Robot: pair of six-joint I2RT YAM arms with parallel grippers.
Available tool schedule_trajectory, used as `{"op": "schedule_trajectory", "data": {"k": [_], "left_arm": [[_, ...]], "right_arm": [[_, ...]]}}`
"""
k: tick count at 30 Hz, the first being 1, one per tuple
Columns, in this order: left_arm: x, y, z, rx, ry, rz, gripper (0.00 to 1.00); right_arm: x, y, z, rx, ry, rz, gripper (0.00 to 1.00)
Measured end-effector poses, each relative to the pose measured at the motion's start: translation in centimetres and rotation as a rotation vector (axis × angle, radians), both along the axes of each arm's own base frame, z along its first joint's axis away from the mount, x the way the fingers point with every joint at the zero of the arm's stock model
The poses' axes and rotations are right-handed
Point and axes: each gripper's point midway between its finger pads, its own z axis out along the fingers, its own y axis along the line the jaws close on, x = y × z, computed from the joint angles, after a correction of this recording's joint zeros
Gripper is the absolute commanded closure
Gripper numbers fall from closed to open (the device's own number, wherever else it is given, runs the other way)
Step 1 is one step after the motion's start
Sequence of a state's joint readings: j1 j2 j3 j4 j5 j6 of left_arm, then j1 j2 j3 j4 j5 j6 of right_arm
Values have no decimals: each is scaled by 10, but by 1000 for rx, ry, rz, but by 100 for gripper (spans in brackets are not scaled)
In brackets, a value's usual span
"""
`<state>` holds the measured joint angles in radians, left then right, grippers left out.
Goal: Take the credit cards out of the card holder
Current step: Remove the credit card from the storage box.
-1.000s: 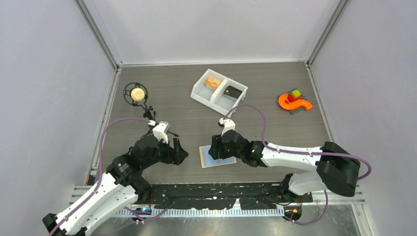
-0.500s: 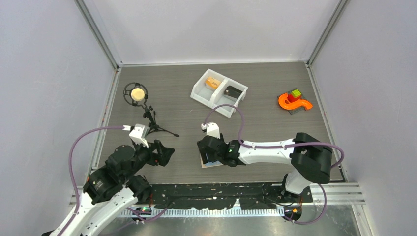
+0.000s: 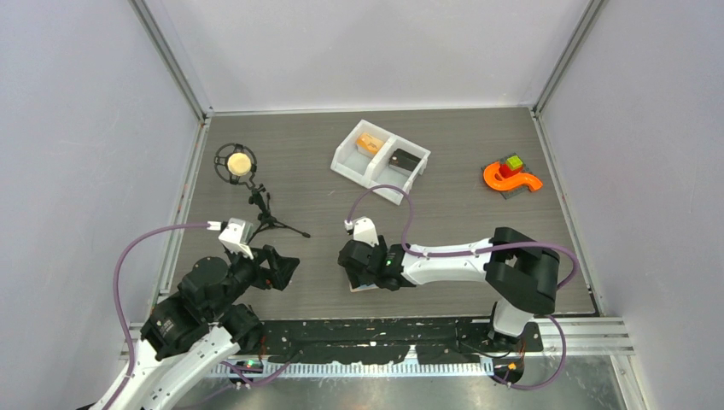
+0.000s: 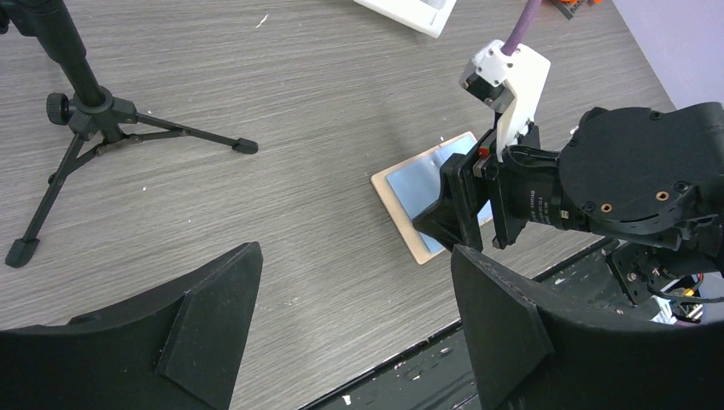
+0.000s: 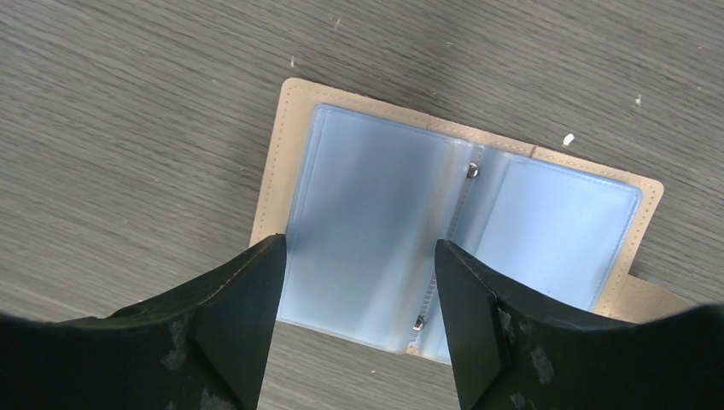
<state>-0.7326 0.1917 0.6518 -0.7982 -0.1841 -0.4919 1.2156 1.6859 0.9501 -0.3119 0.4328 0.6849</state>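
The card holder (image 5: 384, 213) lies spread open on the table near its front edge, beige outside with light blue sleeves facing up. My right gripper (image 5: 354, 316) hovers open just above its near edge, one finger over each side of the left sleeve, gripping nothing. From above, the right gripper (image 3: 352, 263) covers most of the card holder (image 3: 362, 289). An orange-tan box and a dark box lie in a white bin (image 3: 352, 162). My left gripper (image 3: 284, 267) is open and empty, left of the holder (image 4: 418, 192).
A black tripod stand (image 3: 260, 213) carrying a round ring with a tan ball (image 3: 238, 162) stands at the left, close to the left arm. An orange curved toy (image 3: 510, 178) with small blocks sits at the far right. The table's front edge runs just below the holder.
The right gripper came down over the open card holder and its jaws widened. The left arm drew back to the left and up.
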Motion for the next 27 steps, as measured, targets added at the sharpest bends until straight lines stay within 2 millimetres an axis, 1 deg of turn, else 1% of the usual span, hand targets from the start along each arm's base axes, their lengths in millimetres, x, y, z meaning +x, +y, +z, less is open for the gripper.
{"op": "schedule_trajectory", "data": {"k": [3,20,23,27], "left_arm": [[0,0,0,2,-1,-1,15],[0,0,-1,5,2,-1,15],[0,0,-1,5,2,-1,15],[0,0,-1,6,3,-1,15]], "right_arm": [[1,-1,-3,-15,-1,-6,28],[3,2,-5,-25,-3,-8,24],[3,2,-5,-25,-4,-8,26],[4,3,-6,-27,-4,-5,32]]}}
